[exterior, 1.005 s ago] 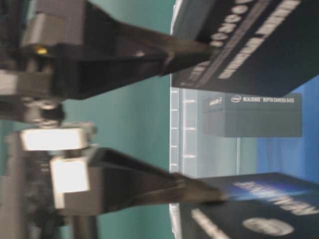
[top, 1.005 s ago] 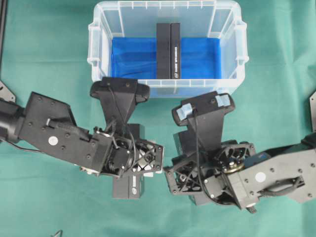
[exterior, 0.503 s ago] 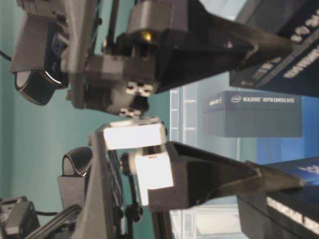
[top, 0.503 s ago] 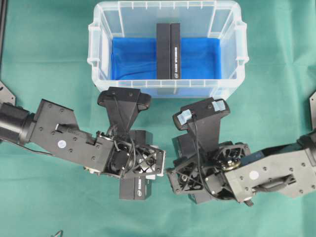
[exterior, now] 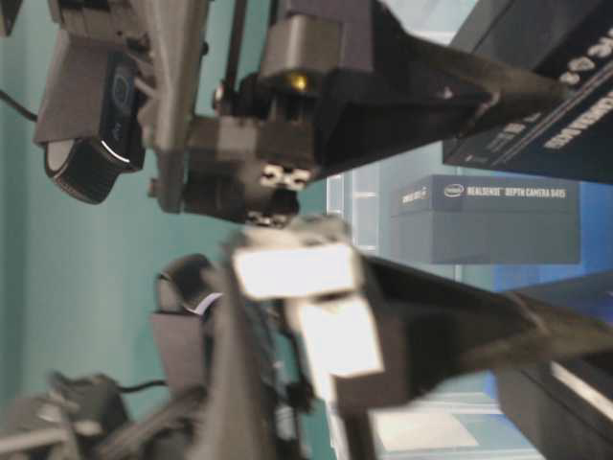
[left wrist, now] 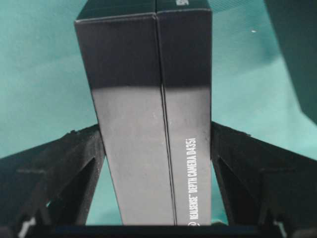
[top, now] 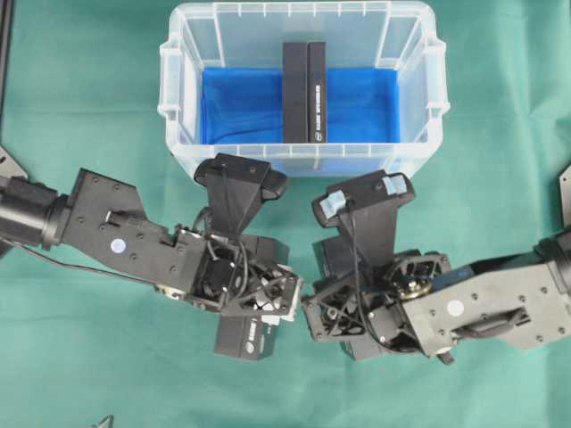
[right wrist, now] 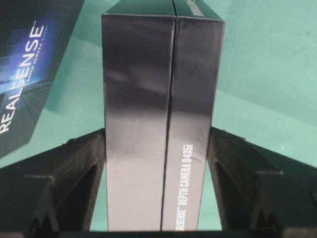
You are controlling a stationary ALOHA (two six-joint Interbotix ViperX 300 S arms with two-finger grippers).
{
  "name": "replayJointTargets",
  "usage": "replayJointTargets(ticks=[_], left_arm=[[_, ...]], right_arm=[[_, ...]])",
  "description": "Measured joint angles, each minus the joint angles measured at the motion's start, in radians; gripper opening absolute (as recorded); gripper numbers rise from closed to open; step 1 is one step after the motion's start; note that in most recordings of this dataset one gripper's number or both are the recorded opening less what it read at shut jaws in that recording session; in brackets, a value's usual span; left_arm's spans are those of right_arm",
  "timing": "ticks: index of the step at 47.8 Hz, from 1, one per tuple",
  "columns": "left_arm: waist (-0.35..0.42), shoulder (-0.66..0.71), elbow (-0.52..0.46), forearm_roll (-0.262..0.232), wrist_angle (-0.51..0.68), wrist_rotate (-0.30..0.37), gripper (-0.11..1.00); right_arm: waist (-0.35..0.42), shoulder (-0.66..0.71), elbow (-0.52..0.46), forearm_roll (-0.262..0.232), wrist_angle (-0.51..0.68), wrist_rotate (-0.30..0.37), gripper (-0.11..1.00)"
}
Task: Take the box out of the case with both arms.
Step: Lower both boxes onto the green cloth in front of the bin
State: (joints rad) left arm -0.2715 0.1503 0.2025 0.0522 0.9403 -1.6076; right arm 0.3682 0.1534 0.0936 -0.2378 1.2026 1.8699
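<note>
Green cloth [top: 80,357]: both arms low, left gripper [left wrist: 156,148] & right gripper [right wrist: 158,153] each clamping a box.

Hidden or cut off, as we find it: right box [top: 332,259] mostly beneath right arm [top: 464,308]; left box [top: 248,334] half covered; table-level foreground blurred; wrist views crop both boxes' ends.

Green cloth-covered tabletop [top: 89,357]
</note>
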Motion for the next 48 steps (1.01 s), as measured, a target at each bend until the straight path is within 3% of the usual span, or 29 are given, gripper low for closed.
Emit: replayJointTargets(ticks=[4,8,12,15,21,48], left_arm=[[0.000,-0.008,0.035,0.000,-0.021,0.002,0.65],[0.000,-0.026,0.071,-0.002,-0.064,0.002,0.65],[-0.005,-0.041,0.092,-0.002,-0.101,0.000,0.65],[-0.011,-0.046,0.097,-0.002,-0.120,-0.005,0.67],[-0.021,-0.046,0.091,-0.002,-0.121,-0.032,0.86],[-0.025,-0.044,0.046,-0.002,-0.074,-0.077,0.82]], right_arm=[[0.000,0.000,0.000,0.002,0.002,0.002,0.67],[0.003,0.000,0.000,0.002,0.002,0.002,0.87],[0.006,-0.002,0.000,0.002,0.003,0.003,0.97],[0.008,-0.002,0.000,0.003,0.011,0.002,0.96],[0.006,-0.002,0.000,0.003,0.026,0.003,0.95],[0.011,-0.002,-0.003,0.003,0.029,0.002,0.95]])
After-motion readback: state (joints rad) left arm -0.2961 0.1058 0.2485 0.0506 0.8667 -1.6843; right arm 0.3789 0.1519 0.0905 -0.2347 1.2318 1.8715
